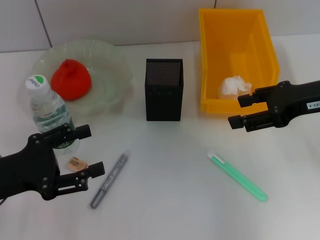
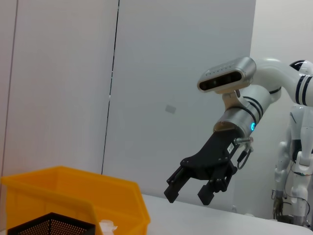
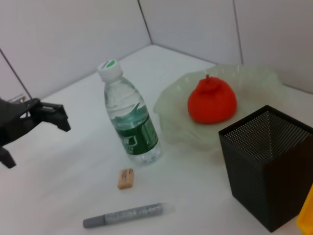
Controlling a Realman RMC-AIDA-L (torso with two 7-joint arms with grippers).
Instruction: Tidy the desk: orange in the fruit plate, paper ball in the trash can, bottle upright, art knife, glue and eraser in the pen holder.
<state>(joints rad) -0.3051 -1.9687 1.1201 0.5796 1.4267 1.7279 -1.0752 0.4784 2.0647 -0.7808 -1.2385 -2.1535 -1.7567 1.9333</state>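
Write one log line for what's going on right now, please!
orange in plate | paper ball in bin | bottle upright | eraser, art knife, green stick on table | left claw open | right claw open

Left hand (image 1: 85, 155) open and raised, right hand (image 1: 241, 110) open, raised

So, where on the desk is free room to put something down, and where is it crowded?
Free: the table between the grey art knife and the green glue stick, in front of the pen holder. Crowded: the near-left corner, where the bottle, eraser and open left gripper sit close together.
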